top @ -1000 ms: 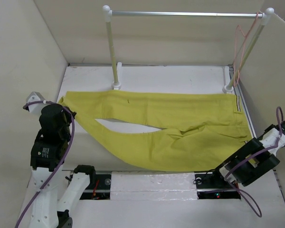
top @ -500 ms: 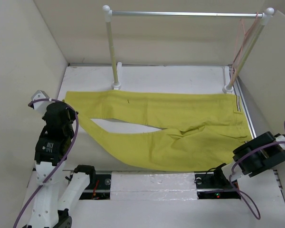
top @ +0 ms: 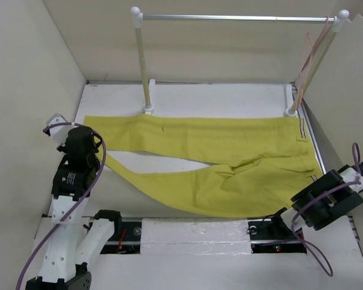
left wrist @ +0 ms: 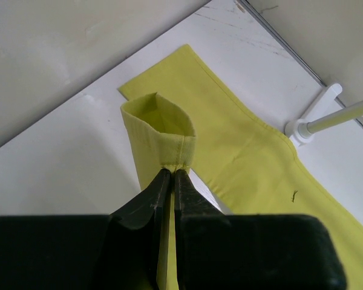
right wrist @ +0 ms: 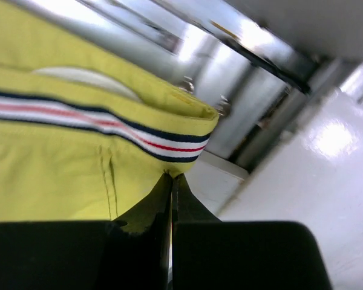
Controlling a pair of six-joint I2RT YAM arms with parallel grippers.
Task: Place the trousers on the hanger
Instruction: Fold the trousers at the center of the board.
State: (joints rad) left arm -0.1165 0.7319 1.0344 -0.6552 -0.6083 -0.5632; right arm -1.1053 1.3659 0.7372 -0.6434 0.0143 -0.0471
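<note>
The yellow trousers (top: 230,157) lie spread across the white table, legs to the left, waistband with striped trim (top: 303,130) to the right. My left gripper (top: 92,147) is shut on the hem of the near leg (left wrist: 160,130), which stands open as a loop just past my fingertips. My right gripper (top: 317,181) is shut on the near corner of the waistband (right wrist: 169,142), below its dark, white and red trim. The pale pink hanger (top: 310,51) hangs at the right end of the silver rail.
The rack with white posts (top: 141,60) and silver rail (top: 236,18) stands at the back of the table; its base (left wrist: 305,124) lies beside the far leg. Cardboard walls close in left, back and right. A metal strip (top: 193,229) runs along the near edge.
My left gripper has moved down a little, still holding the near leg hem. My right arm has shifted and turned at the near waistband corner, and its gripper has just closed on it.
</note>
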